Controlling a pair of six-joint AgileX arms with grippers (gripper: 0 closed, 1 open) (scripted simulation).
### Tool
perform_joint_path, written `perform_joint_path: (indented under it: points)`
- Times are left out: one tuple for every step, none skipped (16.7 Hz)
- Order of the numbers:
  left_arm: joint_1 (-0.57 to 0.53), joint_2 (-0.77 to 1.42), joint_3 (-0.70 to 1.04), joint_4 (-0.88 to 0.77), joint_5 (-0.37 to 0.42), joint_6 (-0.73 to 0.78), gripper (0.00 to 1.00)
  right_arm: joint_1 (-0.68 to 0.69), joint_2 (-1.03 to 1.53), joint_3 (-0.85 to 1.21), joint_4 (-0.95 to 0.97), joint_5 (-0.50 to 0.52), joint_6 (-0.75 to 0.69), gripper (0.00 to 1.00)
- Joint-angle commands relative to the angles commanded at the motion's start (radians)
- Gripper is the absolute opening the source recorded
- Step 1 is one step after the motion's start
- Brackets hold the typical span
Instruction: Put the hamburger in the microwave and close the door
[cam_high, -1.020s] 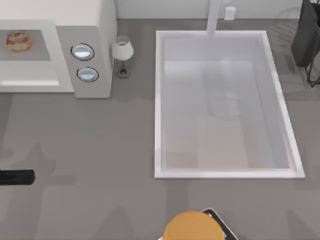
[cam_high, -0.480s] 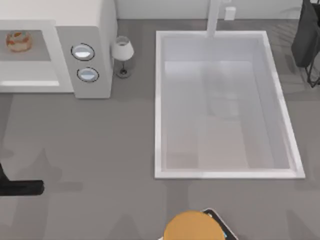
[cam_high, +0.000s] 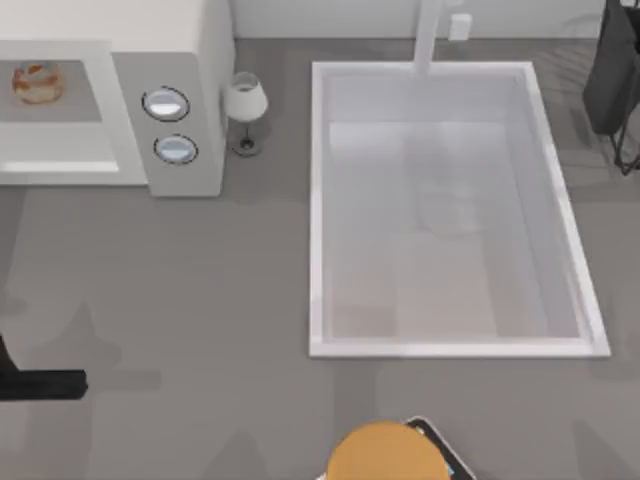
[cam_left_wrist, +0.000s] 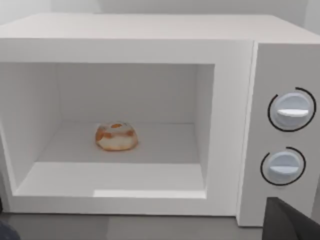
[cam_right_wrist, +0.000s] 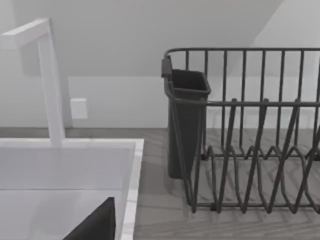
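Left wrist view: rounded, glossy hamburger (cam_left_wrist: 116, 137) inside boxy white microwave (cam_left_wrist: 150, 45).

A large white sink basin (cam_high: 450, 210) fills the centre-right of the top view, sunk into the grey surface (cam_high: 200, 300). A white faucet (cam_high: 428, 35) rises at its upper rim. A wine glass (cam_high: 244, 105) stands upper left of the basin. A golden-brown dome (cam_high: 385, 455) sits at the bottom edge. A dark dish rack (cam_right_wrist: 250, 135) with a cutlery holder (cam_right_wrist: 185, 120) stands beside the basin.

Grey countertop (cam_high: 200, 300), white sink (cam_high: 318, 200), dark dish rack (cam_right_wrist: 250, 150), pale wall (cam_right_wrist: 125, 40)
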Motion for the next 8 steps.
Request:
perform_joint_path:
  points:
    - [0.001,-0.007,-0.003,-0.006,0.002,0.0,0.0,0.0,0.0,0.0,0.0,0.0,0.0,1.0]
    - [0.001,-0.007,-0.003,-0.006,0.002,0.0,0.0,0.0,0.0,0.0,0.0,0.0,0.0,1.0]
    - [0.001,-0.007,-0.003,-0.006,0.002,0.0,0.0,0.0,0.0,0.0,0.0,0.0,0.0,1.0]
    - [-0.001,-0.004,0.001,-0.004,0.002,0.0,0.0,0.0,0.0,0.0,0.0,0.0,0.0,1.0]
    - [-0.001,-0.003,0.001,-0.004,0.002,0.0,0.0,0.0,0.0,0.0,0.0,0.0,0.0,1.0]
    - [0.009,0.007,0.011,-0.009,0.012,0.01,0.0,0.0,0.0,0.0,0.0,0.0,0.0,1.0]
    - [0.03,0.027,0.032,-0.019,0.033,0.03,0.0,0.0,0.0,0.0,0.0,0.0,0.0,1.0]
    - [0.062,0.059,0.064,-0.033,0.064,0.058,0.0,0.0,0.0,0.0,0.0,0.0,0.0,1.0]
